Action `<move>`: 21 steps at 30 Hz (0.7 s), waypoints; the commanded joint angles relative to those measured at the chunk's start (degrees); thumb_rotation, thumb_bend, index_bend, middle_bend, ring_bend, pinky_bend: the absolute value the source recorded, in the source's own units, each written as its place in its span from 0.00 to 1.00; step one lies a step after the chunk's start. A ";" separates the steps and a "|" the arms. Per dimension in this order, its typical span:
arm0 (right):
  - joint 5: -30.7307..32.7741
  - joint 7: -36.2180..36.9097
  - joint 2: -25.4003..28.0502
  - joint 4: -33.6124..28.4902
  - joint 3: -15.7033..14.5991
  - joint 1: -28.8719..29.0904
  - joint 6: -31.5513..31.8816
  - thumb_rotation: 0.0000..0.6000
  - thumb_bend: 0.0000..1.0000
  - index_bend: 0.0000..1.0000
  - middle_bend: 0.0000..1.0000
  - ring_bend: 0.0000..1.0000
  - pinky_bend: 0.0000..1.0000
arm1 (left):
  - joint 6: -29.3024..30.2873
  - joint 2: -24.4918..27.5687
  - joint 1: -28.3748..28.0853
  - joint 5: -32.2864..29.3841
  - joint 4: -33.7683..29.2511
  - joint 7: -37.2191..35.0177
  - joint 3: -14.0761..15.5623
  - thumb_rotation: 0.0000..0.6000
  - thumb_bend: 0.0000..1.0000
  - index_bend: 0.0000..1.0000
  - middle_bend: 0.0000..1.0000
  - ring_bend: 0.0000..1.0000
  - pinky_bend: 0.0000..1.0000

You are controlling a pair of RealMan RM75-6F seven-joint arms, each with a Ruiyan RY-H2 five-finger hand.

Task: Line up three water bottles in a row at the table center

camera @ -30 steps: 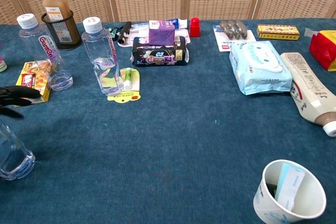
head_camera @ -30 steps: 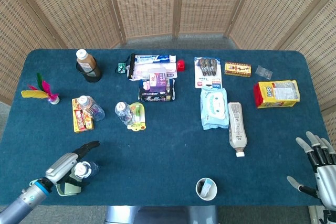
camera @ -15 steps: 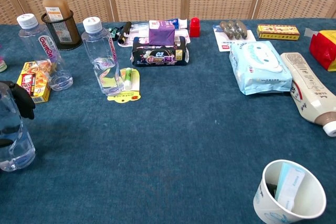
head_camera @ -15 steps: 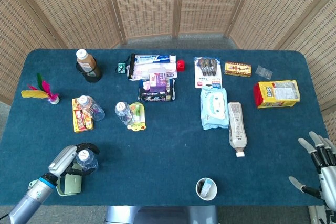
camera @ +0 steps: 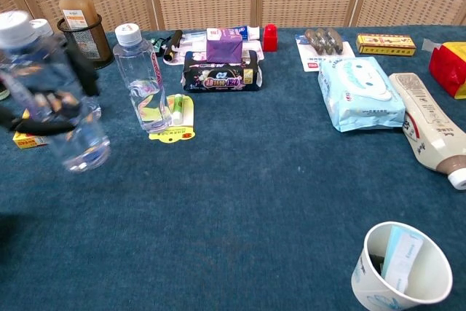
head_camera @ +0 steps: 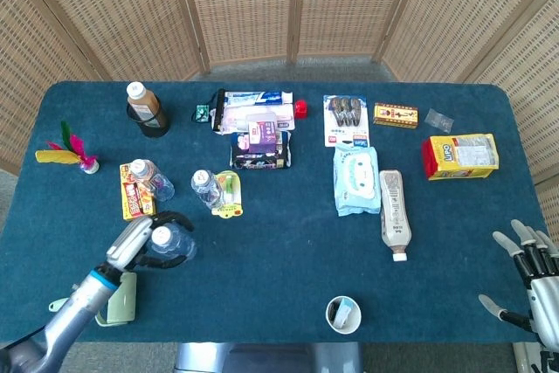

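Head view is showing the left robot hand [head_camera: 140, 242] gripping an upright water bottle [head_camera: 166, 244], worktop center lying to its right

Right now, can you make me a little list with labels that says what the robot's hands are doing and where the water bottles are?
left hand: grips a clear plastic water bottle with a white cap, lifted off the blue table
right hand: fingers spread, holding nothing, at the table's near right corner
second clear water bottle: upright, partly on a yellow card
third clear water bottle: upright beside a small yellow snack box
table centre: no bottle placed there yet
paper cup: near front edge, blue packet inside
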 commanded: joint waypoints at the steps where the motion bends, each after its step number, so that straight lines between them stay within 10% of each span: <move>1: 0.17 0.03 0.02 0.00 0.07 0.04 -0.08 1.00 0.00 0.15 0.03 0.00 0.00 | -2.28 -2.42 -3.42 -0.82 -0.40 1.30 -2.80 1.00 0.24 0.38 0.42 0.35 0.43; 21: 2.36 -0.38 -0.15 0.00 0.62 0.85 -2.32 1.00 0.00 0.15 0.03 0.00 0.00 | -20.57 -24.77 -23.48 -14.53 5.90 16.86 -14.65 1.00 0.23 0.39 0.42 0.35 0.38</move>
